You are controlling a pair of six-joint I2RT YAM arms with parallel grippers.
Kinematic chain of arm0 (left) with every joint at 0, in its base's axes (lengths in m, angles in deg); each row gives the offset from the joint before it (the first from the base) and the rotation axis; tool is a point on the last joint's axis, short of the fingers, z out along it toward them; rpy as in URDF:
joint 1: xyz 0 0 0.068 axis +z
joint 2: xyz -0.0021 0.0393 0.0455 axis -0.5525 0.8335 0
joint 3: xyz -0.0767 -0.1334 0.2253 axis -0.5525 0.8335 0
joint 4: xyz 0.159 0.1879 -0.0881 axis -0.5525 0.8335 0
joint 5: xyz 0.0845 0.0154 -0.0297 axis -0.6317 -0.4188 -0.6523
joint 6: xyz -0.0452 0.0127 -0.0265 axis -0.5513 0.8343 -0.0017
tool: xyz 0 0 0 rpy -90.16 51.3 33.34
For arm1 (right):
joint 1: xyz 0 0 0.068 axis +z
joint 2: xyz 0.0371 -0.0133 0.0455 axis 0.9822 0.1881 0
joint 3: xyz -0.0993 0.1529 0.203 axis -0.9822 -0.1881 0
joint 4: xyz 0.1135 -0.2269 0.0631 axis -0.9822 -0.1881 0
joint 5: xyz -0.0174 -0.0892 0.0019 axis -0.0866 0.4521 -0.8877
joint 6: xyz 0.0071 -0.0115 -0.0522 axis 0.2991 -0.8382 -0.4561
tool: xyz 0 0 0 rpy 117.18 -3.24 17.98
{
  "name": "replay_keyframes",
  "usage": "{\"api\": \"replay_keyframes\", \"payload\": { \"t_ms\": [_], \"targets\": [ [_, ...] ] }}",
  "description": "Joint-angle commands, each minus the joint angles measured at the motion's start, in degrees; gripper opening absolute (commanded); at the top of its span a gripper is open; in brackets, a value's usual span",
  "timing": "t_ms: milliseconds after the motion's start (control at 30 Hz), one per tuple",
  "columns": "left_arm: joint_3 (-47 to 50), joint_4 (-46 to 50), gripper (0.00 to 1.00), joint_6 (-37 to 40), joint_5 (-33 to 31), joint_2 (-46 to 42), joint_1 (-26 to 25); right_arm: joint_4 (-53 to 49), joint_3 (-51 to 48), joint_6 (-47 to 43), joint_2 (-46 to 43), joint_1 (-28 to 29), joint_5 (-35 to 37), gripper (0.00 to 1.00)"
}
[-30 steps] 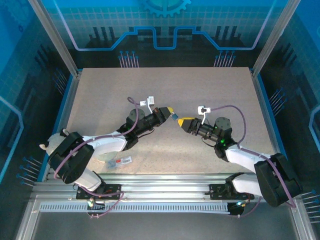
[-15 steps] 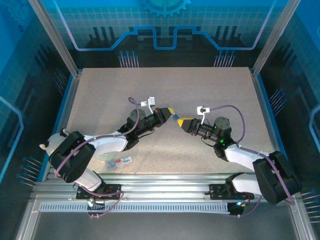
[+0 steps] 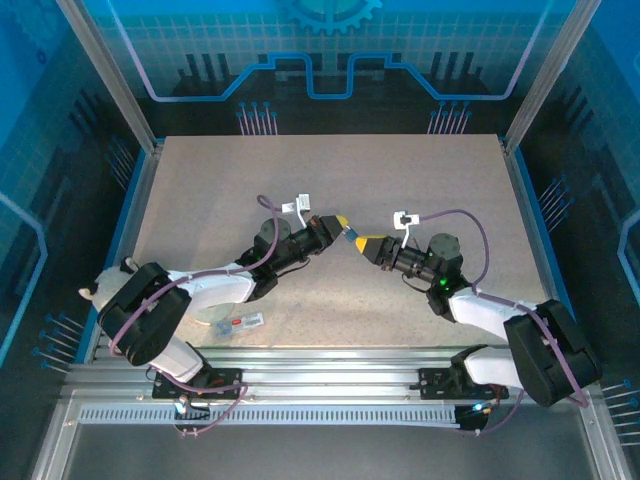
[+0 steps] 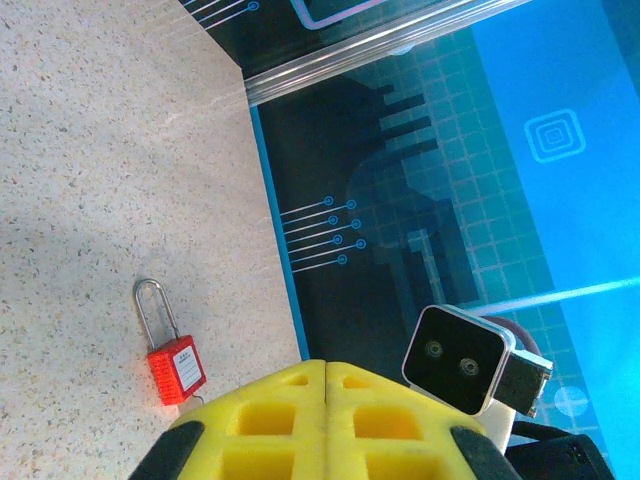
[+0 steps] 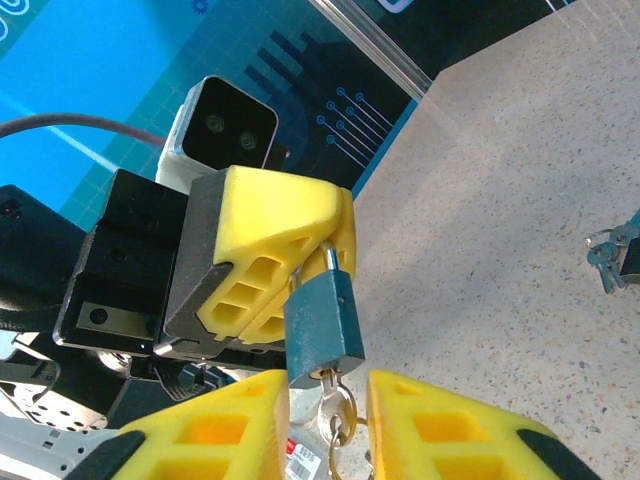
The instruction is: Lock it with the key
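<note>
**A:** Speckled beige table, blue panel walls all round. What's over on the left?

**B:** A clear packet lies by the left arm's base, and I can't make out what's in it. A red padlock lies flat on the table, well apart from the work.

**A:** And in the middle?

**B:** The left gripper is clamped on the shackle of the teal padlock, holding it off the table between the two arms. The key sits in the keyhole. The right gripper has its fingers spread either side of the key, with a gap showing on both sides.

**A:** So the next job is the turn?

**B:** I'd say so. It should close squarely on the key's head, then rotate about the key's own line without tugging it out, while the left holds firm. The yellow fingers hide whether the shackle is seated.

**A:** Anything on the right?

**B:** A loose bunch of keys on the table.
</note>
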Motion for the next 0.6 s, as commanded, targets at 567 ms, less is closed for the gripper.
{"api": "replay_keyframes", "payload": {
  "t_ms": [567],
  "targets": [
    [-0.80, -2.80, 0.00, -0.36, 0.49, -0.22, -0.36, 3.50, 1.52, 0.92, 0.65, 0.59, -2.17, 0.14]
  ]
}}
